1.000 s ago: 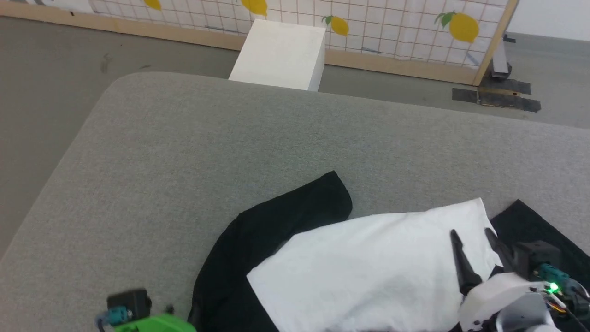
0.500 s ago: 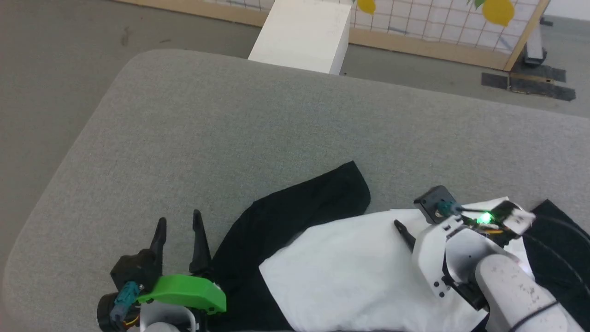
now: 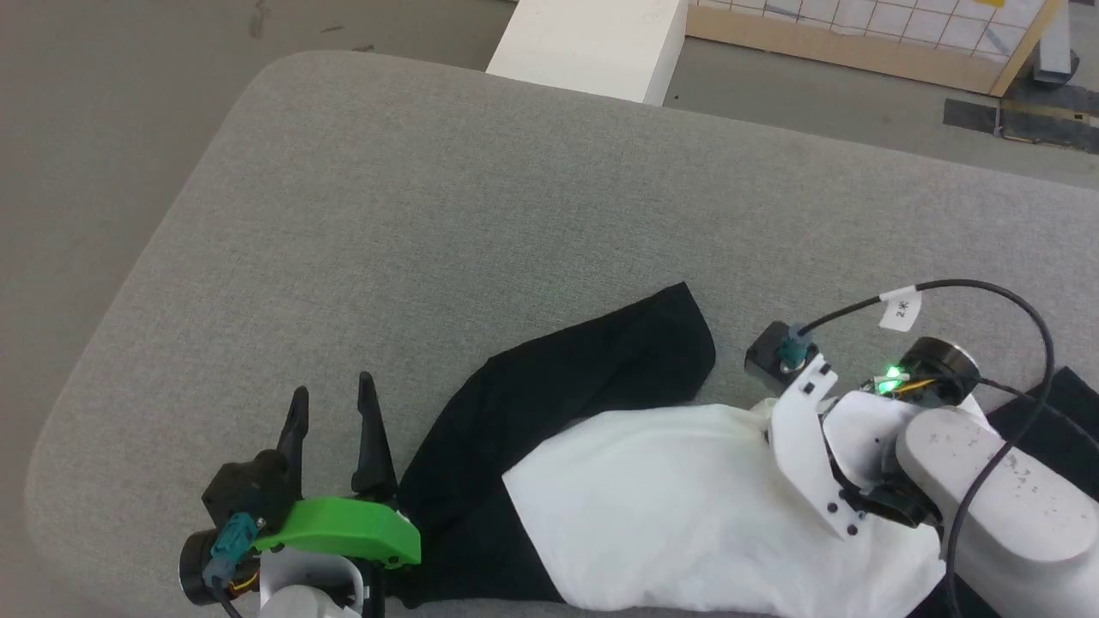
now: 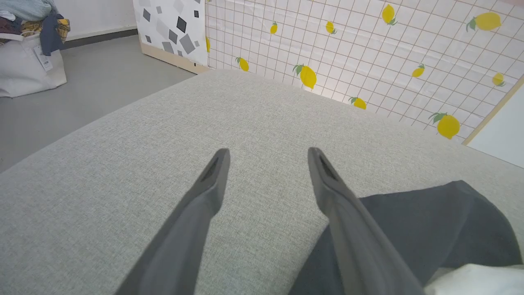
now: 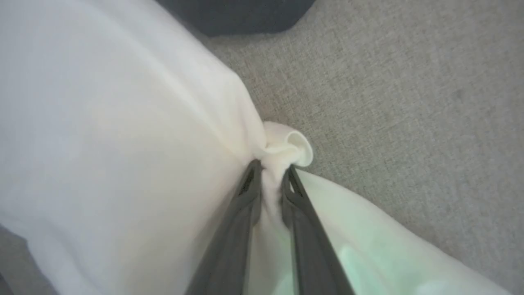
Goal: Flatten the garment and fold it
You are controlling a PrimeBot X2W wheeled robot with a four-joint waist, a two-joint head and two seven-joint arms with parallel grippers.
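The right gripper (image 5: 270,167), jaws apart a second ago, now clamps a white edge of the garment (image 3: 687,506), seemingly ready to pull it flat; the left gripper (image 3: 331,393) has its jaws apart.

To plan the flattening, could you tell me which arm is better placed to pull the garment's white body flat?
Right, probably: the right gripper is shut on a bunched fold of the garment, while the left gripper hangs open over the cushion beside the black sleeve.

A white box (image 3: 592,39) and lemon-print screen (image 4: 368,49) stand beyond the grey cushion (image 3: 429,215).
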